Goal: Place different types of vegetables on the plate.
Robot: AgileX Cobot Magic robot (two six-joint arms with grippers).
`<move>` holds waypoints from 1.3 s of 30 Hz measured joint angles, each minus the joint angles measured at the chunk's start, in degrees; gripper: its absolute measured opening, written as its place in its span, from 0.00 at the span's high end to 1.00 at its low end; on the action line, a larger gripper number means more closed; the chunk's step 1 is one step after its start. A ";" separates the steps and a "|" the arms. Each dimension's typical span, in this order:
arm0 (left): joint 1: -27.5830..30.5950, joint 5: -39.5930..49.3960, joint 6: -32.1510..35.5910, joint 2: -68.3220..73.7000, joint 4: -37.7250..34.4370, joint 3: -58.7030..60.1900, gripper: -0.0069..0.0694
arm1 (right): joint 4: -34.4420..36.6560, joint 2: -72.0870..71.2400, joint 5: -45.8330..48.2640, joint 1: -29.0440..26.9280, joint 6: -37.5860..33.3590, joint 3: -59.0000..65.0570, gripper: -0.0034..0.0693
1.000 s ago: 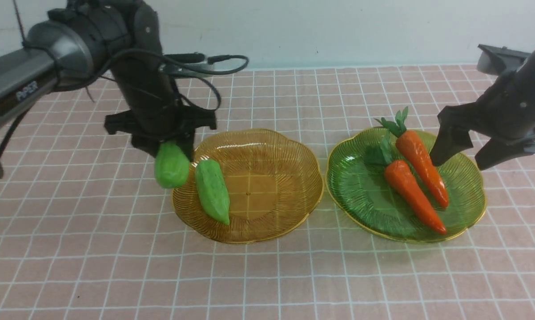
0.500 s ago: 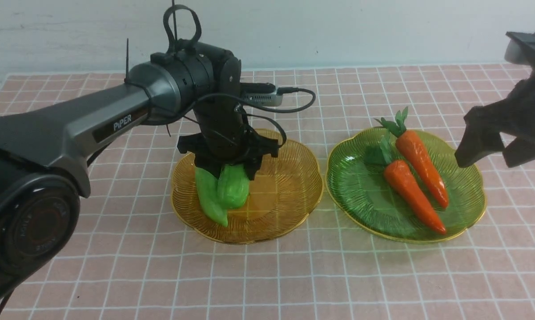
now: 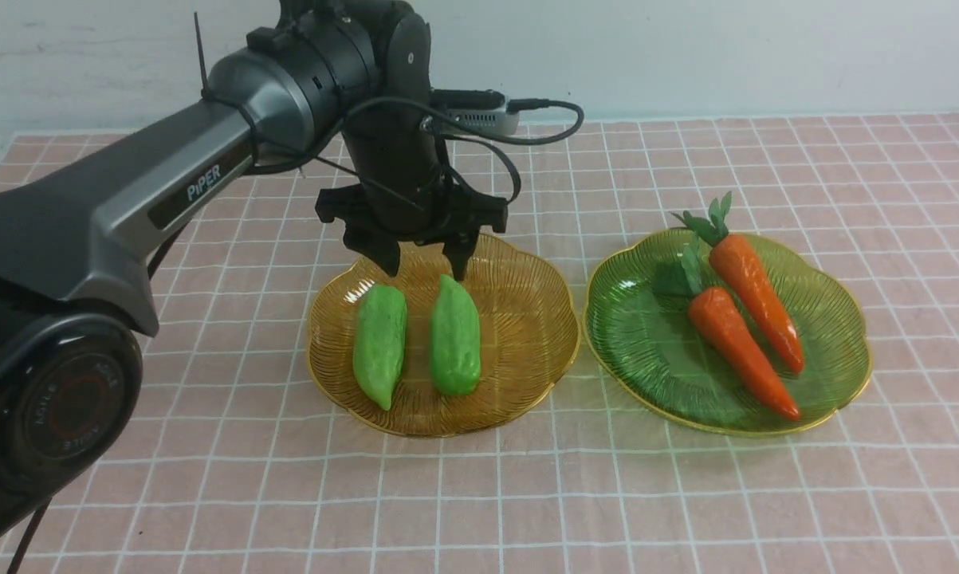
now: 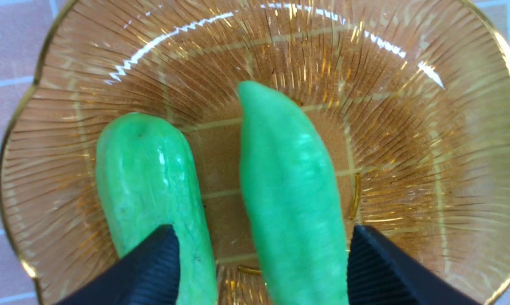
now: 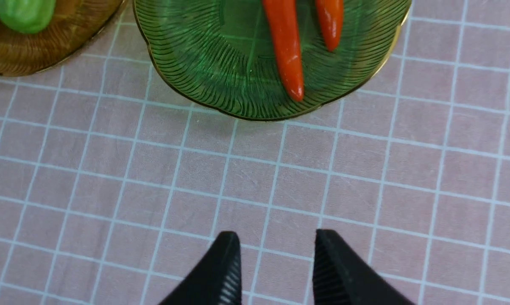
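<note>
Left end effector (image 3: 422, 267) above far part of amber plate (image 3: 531, 319), fingers wide apart, holding nothing. Left gourd (image 3: 380, 345) and right gourd (image 3: 455, 335) lie inside amber plate, side by side, not touching. Left carrot (image 3: 738, 351) and right carrot (image 3: 756, 299) on green plate (image 3: 638, 335), right of amber plate. Right end effector (image 5: 277, 235) over tabletop (image 5: 110, 178), fingers apart, empty.

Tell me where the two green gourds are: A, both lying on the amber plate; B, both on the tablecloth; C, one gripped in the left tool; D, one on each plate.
A: the left gourd and the right gourd lie side by side on the amber plate, with the left tool open above them, holding nothing.
</note>
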 joint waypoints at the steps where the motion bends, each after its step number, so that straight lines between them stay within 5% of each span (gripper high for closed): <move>1: 0.00 0.30 0.39 0.00 0.00 -0.37 0.28 | -0.73 -2.80 0.05 0.00 -0.74 0.87 0.67; 6: 0.00 1.48 4.26 0.00 0.19 -0.86 0.28 | -2.00 -15.70 -1.78 0.00 -2.08 6.21 0.80; 12: 0.00 1.52 5.30 0.00 0.23 -0.92 0.28 | 1.44 -29.24 -34.01 0.00 -3.09 25.64 0.86; 16: 0.00 1.60 5.41 0.00 0.17 -0.92 0.28 | 2.71 -30.68 -45.55 0.00 -3.09 33.00 0.86; 22: 0.00 1.65 7.78 0.00 0.43 -0.92 0.28 | 2.77 -30.68 -45.32 0.00 -3.09 35.95 0.86; 26: 0.00 1.65 12.00 0.00 1.26 -0.92 0.43 | 2.77 -30.68 -42.36 0.00 -3.09 36.04 0.86; 32: 0.00 1.65 14.07 -0.91 1.94 -1.66 0.88 | 2.77 -30.68 -39.25 0.00 -3.09 36.22 0.86; 39: 0.00 1.92 14.56 -7.55 1.72 -1.90 0.91 | 2.59 -39.05 -39.48 0.00 -3.09 44.54 0.86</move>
